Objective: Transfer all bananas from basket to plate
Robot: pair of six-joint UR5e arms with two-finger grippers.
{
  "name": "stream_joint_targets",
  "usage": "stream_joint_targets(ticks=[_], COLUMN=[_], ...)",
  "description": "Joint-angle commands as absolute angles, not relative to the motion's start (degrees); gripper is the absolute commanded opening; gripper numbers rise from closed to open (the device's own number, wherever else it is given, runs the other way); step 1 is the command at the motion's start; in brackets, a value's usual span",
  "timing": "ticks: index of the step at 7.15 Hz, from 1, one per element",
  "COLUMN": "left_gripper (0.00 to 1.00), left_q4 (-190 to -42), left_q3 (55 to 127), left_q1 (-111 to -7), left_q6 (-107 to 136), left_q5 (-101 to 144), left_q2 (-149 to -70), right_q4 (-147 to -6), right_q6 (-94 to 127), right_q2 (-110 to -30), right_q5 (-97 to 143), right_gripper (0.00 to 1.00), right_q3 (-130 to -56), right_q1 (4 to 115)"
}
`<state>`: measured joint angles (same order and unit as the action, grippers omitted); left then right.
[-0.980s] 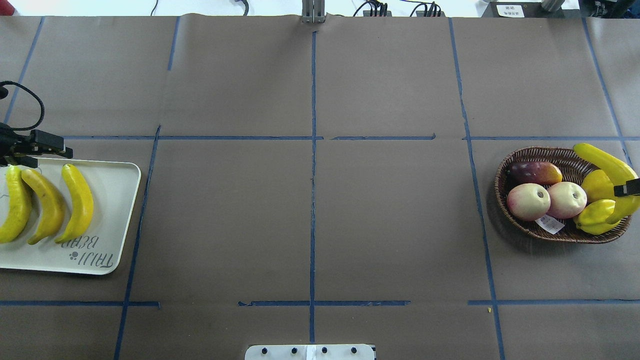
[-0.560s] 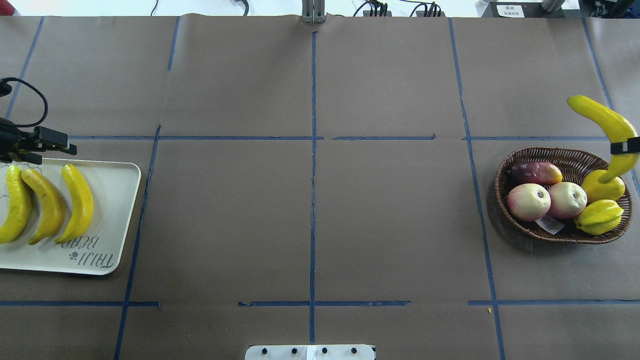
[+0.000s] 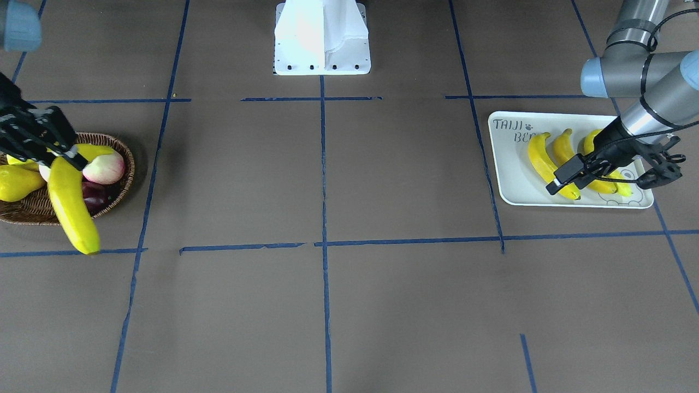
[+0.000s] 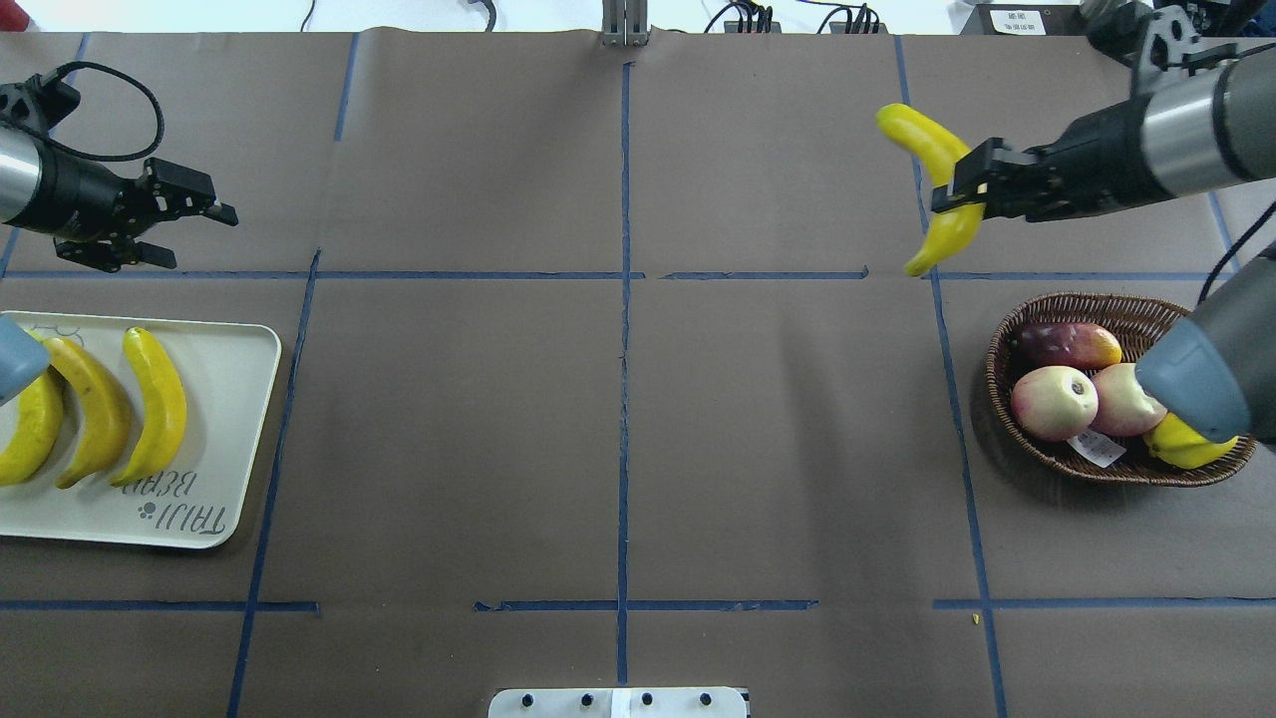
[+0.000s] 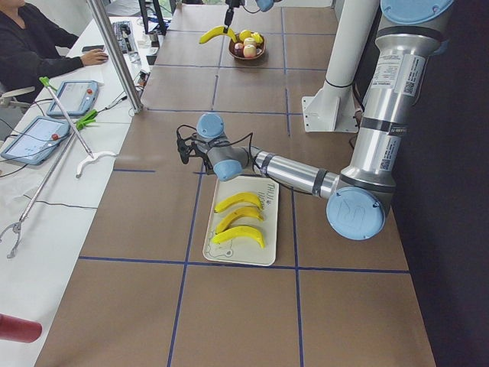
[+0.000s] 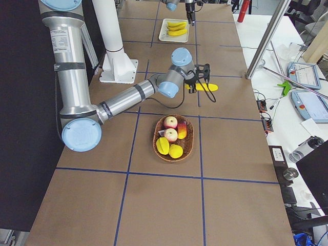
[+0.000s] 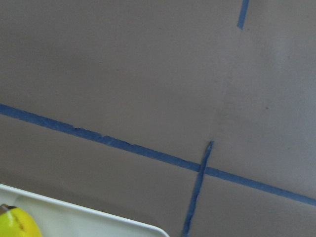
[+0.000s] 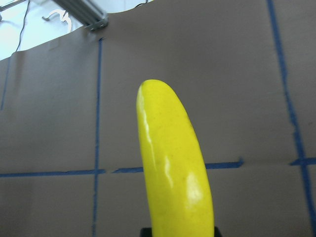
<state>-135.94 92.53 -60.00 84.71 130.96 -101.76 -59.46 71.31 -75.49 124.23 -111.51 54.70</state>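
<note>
Table point(image 4: 449, 429) between plate point(image 4: 234, 419) and basket point(image 4: 1037, 309): bare paper and tape, open passage. Three bananas point(image 4: 95, 409) fill the plate's outer part, with a bare strip along the inner rim. Left gripper point(image 4: 204, 239), jaws apart, hangs beyond the plate's far edge. Right gripper point(image 4: 959, 189), clamping the held banana point(image 4: 919, 132), hangs beyond the basket. Right elbow point(image 4: 1196, 384) overhangs the basket.

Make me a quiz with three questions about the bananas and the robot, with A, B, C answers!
1. How many bananas lie on the plate? A two; B three; C five.
2. Where is the fourth banana, held by the right gripper? A in the air, outside the basket; B inside the basket; C on the plate.
3. The left gripper is: A open, empty; B shut on a banana; C not in view.
Answers: B, three lie side by side; A, it hangs beyond the rim; A, fingers spread, nothing between.
</note>
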Motion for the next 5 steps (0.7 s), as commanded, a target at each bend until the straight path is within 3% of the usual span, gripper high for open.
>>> stream_joint_targets(ticks=[1, 5], left_gripper=[1.0, 0.99], left_q4=[-142.17, -142.65], left_q3=[92.64, 92.81], left_q1=[-54.71, -48.11], left_q6=[98.72, 122.56], left_q5=[130.61, 123.37], left_q2=[-106.76, -118.28], right_q4=[-60.03, -63.98], right_q6=[76.98, 79.98], right_q2=[-67.44, -58.81], right_q5=[112.14, 83.63], right_gripper=[0.01, 0.01], right_q3=[-111.71, -111.62], right_q1=[41.55, 21.47])
